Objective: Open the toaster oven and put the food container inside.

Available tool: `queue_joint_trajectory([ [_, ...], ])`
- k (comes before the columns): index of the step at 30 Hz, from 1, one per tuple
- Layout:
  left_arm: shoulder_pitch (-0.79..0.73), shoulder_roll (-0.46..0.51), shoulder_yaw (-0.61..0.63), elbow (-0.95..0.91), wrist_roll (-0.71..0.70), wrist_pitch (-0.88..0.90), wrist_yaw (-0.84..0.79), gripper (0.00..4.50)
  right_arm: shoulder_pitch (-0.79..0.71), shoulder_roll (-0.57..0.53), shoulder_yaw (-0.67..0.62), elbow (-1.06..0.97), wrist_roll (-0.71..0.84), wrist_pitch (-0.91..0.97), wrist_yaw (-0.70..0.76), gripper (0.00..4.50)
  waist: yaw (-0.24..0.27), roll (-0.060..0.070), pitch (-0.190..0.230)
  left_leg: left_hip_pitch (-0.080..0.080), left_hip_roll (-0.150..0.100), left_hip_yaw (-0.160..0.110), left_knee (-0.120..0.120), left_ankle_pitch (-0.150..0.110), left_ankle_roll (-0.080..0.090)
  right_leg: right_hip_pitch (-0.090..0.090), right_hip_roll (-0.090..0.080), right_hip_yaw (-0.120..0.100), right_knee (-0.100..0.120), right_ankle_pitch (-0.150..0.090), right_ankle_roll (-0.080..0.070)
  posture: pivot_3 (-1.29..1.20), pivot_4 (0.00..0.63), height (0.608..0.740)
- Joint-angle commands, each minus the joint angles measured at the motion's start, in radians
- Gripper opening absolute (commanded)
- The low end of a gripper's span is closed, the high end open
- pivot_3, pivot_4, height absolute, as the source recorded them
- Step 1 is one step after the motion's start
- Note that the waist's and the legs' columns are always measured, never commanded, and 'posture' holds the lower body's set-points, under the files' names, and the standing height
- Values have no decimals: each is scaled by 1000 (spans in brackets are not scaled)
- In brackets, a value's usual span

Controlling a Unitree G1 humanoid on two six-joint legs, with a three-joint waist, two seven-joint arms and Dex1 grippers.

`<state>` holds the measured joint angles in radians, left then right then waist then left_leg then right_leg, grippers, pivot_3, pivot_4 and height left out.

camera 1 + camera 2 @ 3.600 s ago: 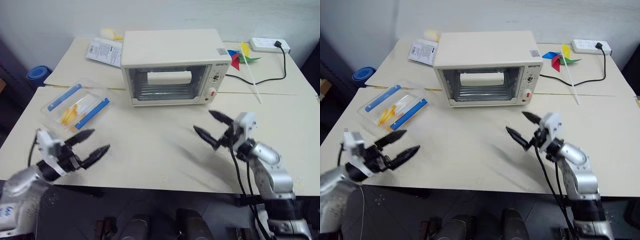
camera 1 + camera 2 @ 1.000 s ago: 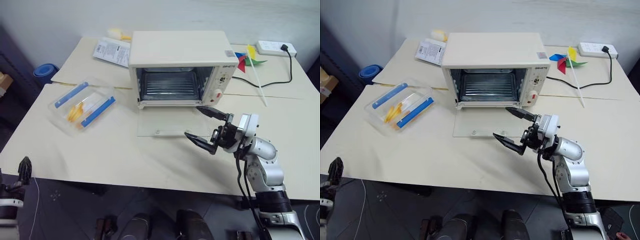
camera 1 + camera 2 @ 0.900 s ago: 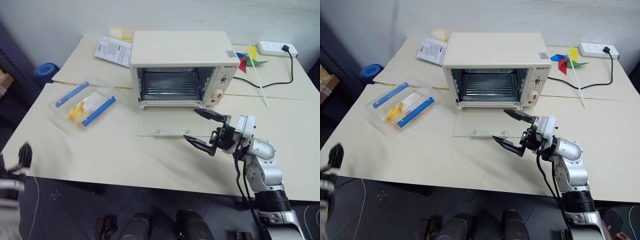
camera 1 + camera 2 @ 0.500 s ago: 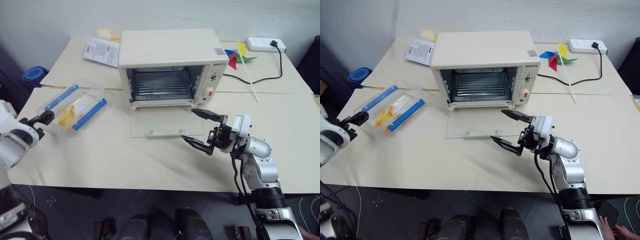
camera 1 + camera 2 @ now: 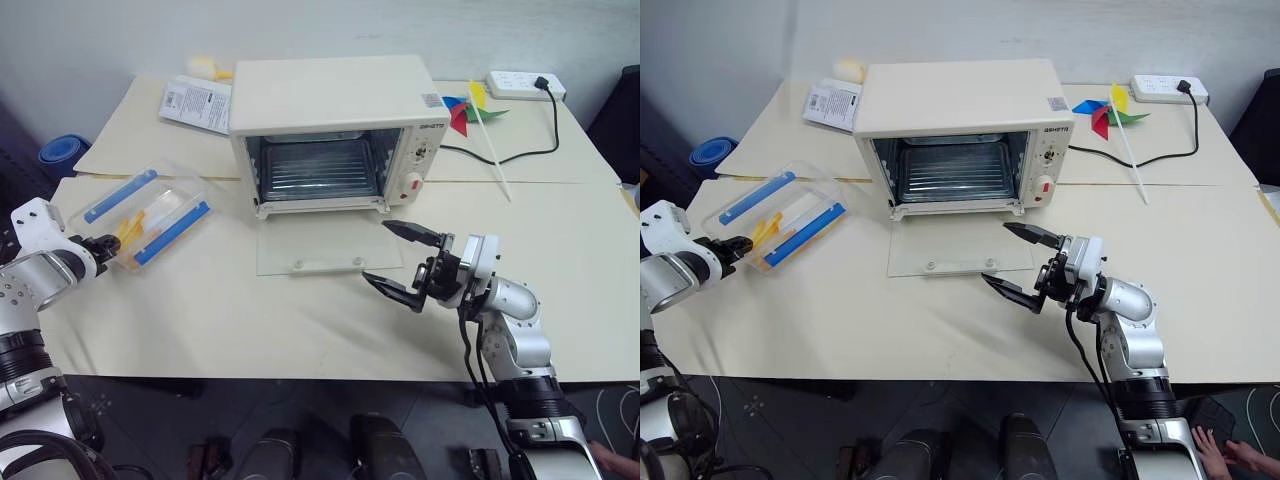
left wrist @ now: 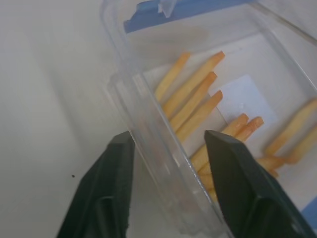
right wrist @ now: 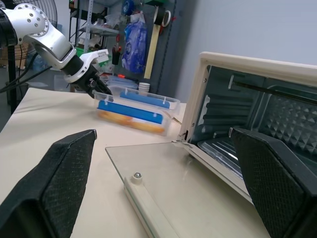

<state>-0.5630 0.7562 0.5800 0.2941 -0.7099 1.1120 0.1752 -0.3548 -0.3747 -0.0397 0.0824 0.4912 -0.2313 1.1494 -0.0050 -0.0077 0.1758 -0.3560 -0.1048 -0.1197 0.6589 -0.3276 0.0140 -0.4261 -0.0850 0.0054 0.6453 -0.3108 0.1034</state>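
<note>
While the left claw (image 6: 168, 148) stands narrowed astride the near end wall of the one food container (image 5: 140, 215), one finger (image 6: 106, 183) outside, the other over the fries, firm grip cannot be confirmed. Right claw (image 5: 400, 262) gapes wide, empty, above the tabletop (image 5: 300, 330) beside the dropped door of the one toaster oven (image 5: 330, 130).

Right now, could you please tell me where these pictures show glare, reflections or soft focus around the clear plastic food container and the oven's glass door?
Left wrist view: the clear plastic food container wall is close and soft between the black fingers. Right wrist view: the lowered glass door of the cream toaster oven has a pale sheen; the near fingers are blurred. Head views: even light and soft shadows on the table.
</note>
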Motion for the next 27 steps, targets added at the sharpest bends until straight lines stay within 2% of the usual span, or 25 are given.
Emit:
queue_joint_trajectory([
  [1,-9,85,13,-3,38,-10,-83,906,7,-5,-17,-20,10,-16,-2,4500,-1,0,0,0,0,0,0,0,0,0,0,0,0,0,0,0,150,740],
  [3,14,134,-14,-14,64,-7,-137,337,5,-9,-18,-17,10,-13,-3,4500,-3,0,0,-1,0,0,0,0,0,-1,0,0,0,0,0,0,150,740],
  [4,35,163,-14,-33,65,18,-164,262,8,-15,-18,-20,10,-9,-2,4500,-4,0,0,-1,0,0,0,0,0,-1,0,0,0,0,0,0,150,740],
  [8,110,270,-19,-155,37,117,-287,262,23,-45,-25,-36,16,17,4,4500,-5,0,0,-1,1,1,-2,0,0,-1,0,1,0,0,0,0,150,740],
  [12,111,292,-2,-307,-16,252,-340,262,39,-74,-35,-45,21,36,3,4500,7,-1,0,-1,1,0,-1,0,0,-1,0,1,-1,0,-1,0,150,740],
  [16,5,173,2,-488,-57,433,-289,262,61,-97,-45,-60,22,49,-5,4500,18,-1,0,-2,0,-1,0,0,0,0,0,1,-1,0,-1,0,150,740],
  [18,-62,80,-20,-542,-49,488,-259,262,74,-102,-46,-76,22,56,-18,4500,19,-1,0,-2,0,0,1,0,0,0,0,1,0,0,-1,0,150,740],
  [23,-163,-128,-82,-591,-30,502,-175,262,113,-110,-54,-131,18,77,-49,4500,9,-1,1,-2,2,0,2,-1,-1,-1,2,1,0,0,-1,0,150,740],
  [27,-221,-296,-130,-571,43,496,-127,262,159,-120,-74,-188,13,94,-92,4500,5,-2,1,-3,2,0,3,-1,-2,-1,3,1,0,0,-1,0,150,740],
])
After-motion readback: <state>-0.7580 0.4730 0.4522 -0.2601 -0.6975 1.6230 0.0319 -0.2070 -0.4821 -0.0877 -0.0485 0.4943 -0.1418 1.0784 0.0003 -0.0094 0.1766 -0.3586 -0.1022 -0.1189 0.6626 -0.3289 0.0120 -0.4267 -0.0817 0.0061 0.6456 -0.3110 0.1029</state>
